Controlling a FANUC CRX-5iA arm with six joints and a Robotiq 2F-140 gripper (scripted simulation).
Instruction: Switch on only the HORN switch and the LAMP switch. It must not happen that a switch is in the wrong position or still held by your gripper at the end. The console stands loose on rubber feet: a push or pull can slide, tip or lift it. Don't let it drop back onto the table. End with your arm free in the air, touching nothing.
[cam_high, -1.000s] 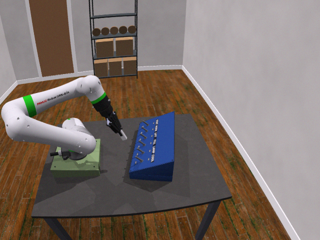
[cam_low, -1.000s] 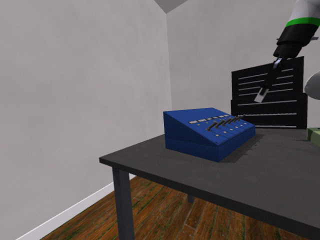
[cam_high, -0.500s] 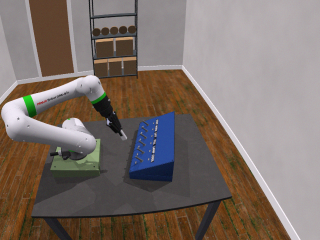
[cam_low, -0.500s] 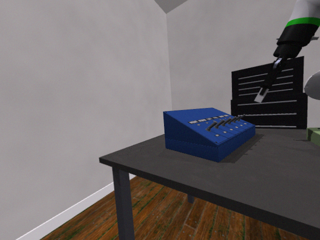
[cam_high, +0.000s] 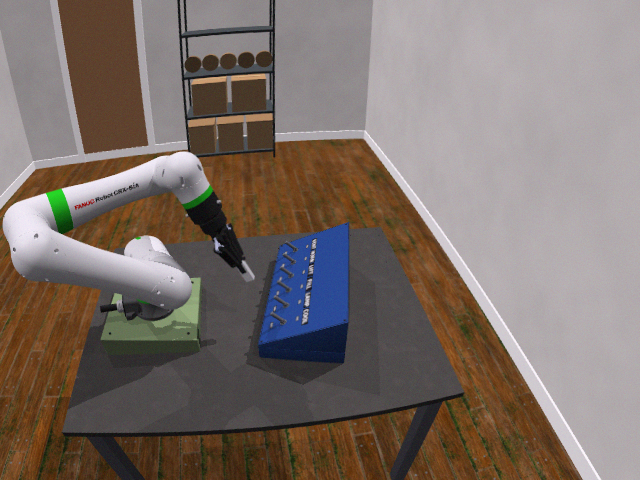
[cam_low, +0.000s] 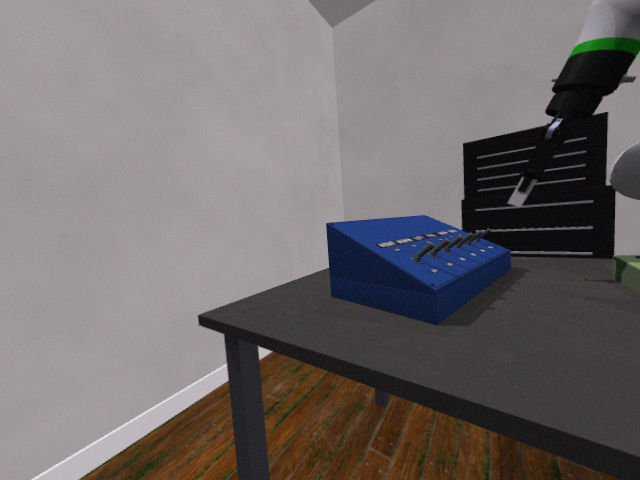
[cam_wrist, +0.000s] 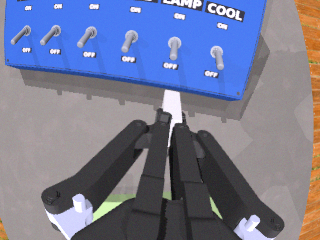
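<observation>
The blue sloped console (cam_high: 330, 289) (cam_low: 372, 258) stands on the dark table (cam_high: 155, 392) (cam_low: 516, 335). It carries a row of six toggle switches labelled VENT, HORN, LIFT, FILL, LAMP and COOL. In the wrist view the HORN lever (cam_wrist: 50, 35) (cam_high: 288, 257) and the LAMP lever (cam_wrist: 174, 47) (cam_high: 279, 299) lean toward their OFF marks, as do the others. My gripper (cam_high: 248, 272) (cam_low: 518, 194) (cam_wrist: 170, 102) is shut and empty. It hangs above the table in front of the console's low edge, roughly in line with the LAMP switch, not touching it.
The arm's green base block (cam_high: 149, 330) (cam_low: 626, 271) sits on the table's left side. A shelf rack (cam_high: 227, 77) with boxes stands by the far wall. The side wall runs close along the table behind the console.
</observation>
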